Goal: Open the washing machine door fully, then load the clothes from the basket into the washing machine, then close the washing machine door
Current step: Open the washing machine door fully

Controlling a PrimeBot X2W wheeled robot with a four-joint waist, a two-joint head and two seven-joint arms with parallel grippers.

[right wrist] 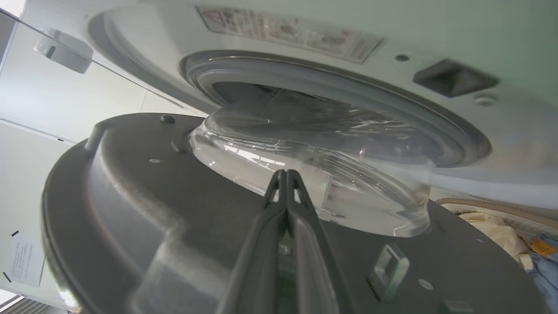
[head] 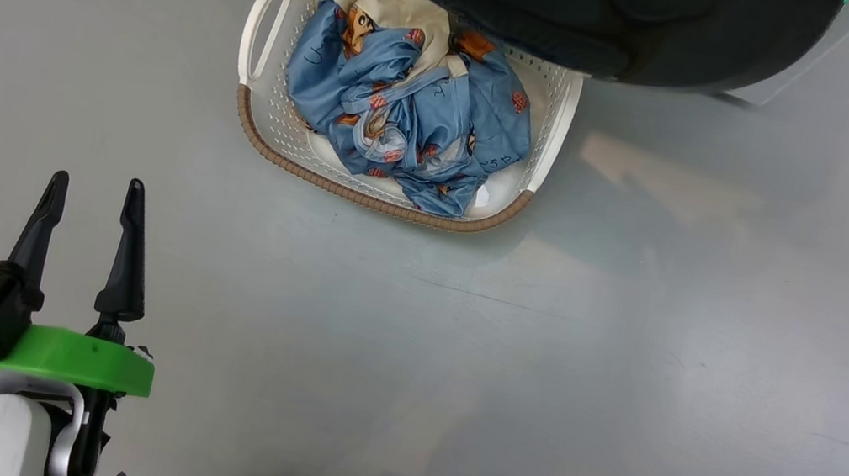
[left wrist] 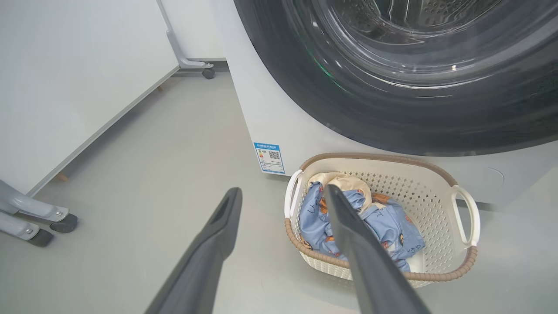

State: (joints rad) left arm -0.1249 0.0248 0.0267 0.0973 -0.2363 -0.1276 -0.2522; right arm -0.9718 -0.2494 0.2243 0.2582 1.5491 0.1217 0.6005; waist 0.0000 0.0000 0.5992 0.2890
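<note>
Door only partly open: right gripper (fingers pressed together) should push steadily on its inner face; left gripper hovers, fingers apart.

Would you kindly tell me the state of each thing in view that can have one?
washing machine door: partly open, not fully.
basket: upright, loaded.
clothes: crumpled, all in the basket.
left pincer: open, empty.
right pincer: shut, holding nothing, by the door's inner face.
</note>
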